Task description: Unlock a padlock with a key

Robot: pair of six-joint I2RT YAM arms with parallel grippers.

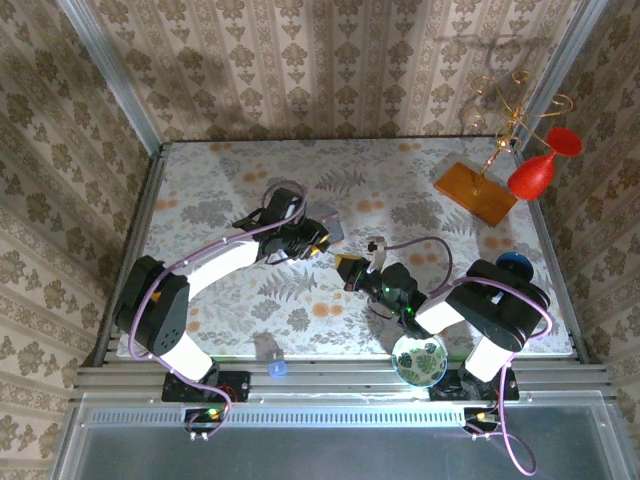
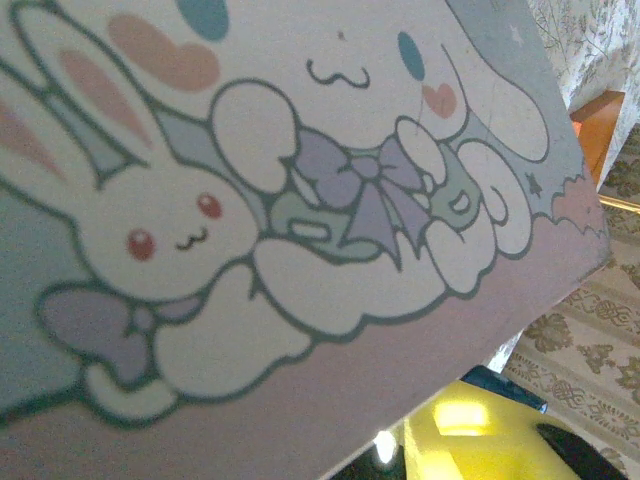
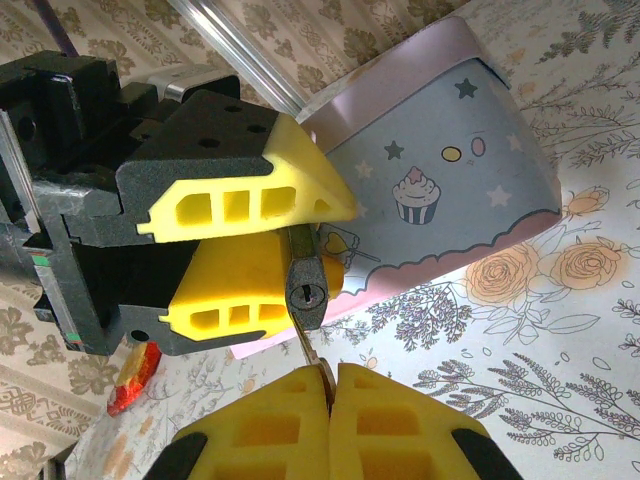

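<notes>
My left gripper (image 3: 335, 240): clamped on the small dark-grey metal padlock (image 3: 306, 292).
My right gripper (image 3: 330, 378): closed on the thin silvery metal key (image 3: 303, 342), padlock at 12 o'clock.

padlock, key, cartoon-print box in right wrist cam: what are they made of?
padlock: dull grey metal, brushed-looking, brighter keyway ring.
key: thin silvery metal, glinting.
tin box: printed sheet metal probably, satin sheen, crisp folded lid edge; plastic not ruled out.

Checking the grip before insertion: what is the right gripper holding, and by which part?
The right gripper holds the key, pinched at its rear end between shut jaws; the blade points at the padlock.
</notes>
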